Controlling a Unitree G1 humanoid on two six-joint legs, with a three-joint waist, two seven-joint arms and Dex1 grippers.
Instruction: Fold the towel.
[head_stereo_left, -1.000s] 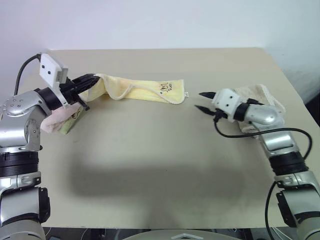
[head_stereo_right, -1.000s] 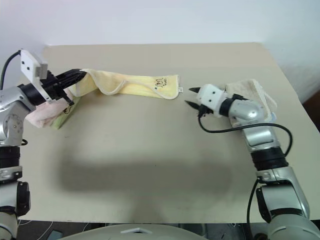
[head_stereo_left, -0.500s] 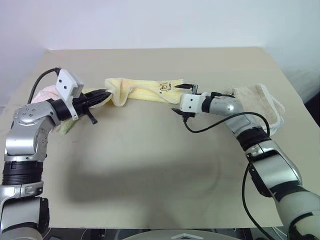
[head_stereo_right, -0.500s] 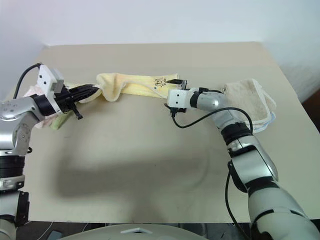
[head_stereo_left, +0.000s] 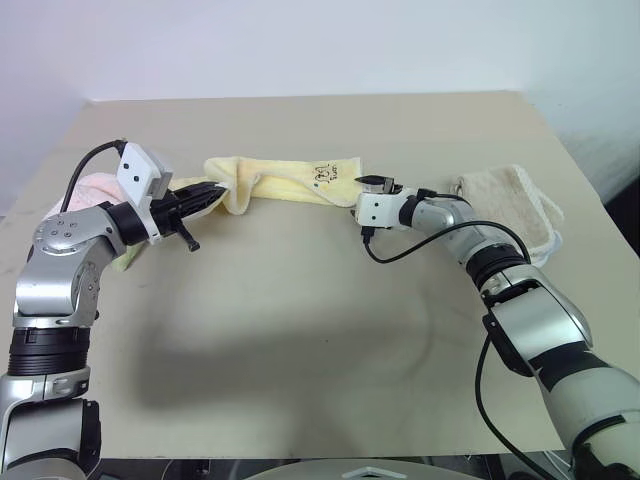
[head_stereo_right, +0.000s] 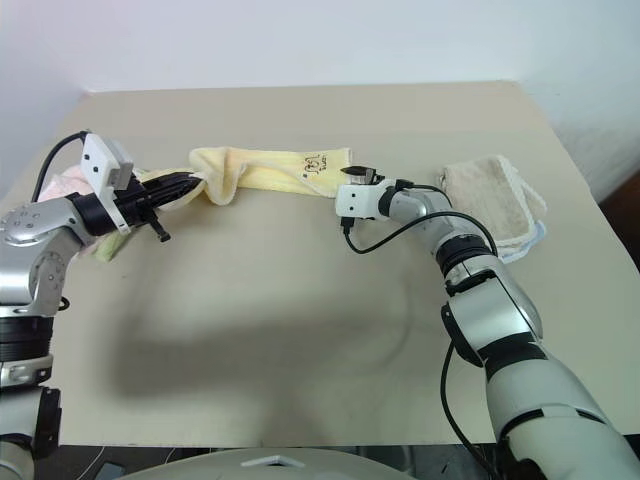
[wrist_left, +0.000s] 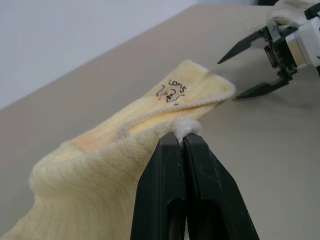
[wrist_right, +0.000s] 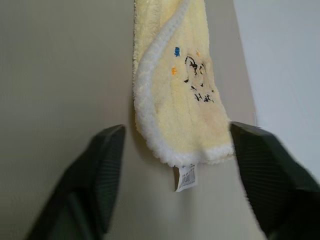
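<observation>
Right tool (head_stereo_left: 372, 196) now at towel (head_stereo_left: 285, 181) end, lengthwise L-R, approx.

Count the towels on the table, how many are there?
3. The yellow towel lies across the middle, its left end in the left gripper. A pink towel sits behind the left arm. A beige towel lies at the right. More could be hidden.

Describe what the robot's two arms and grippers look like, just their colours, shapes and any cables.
Both arms are built of rounded silver-grey segments with black joint rings. The left gripper and right gripper each carry two slim, pointed black fingers on a white block. A boxy white camera housing with small dark dots sits on the left wrist. A black cable loops along the right forearm.
</observation>
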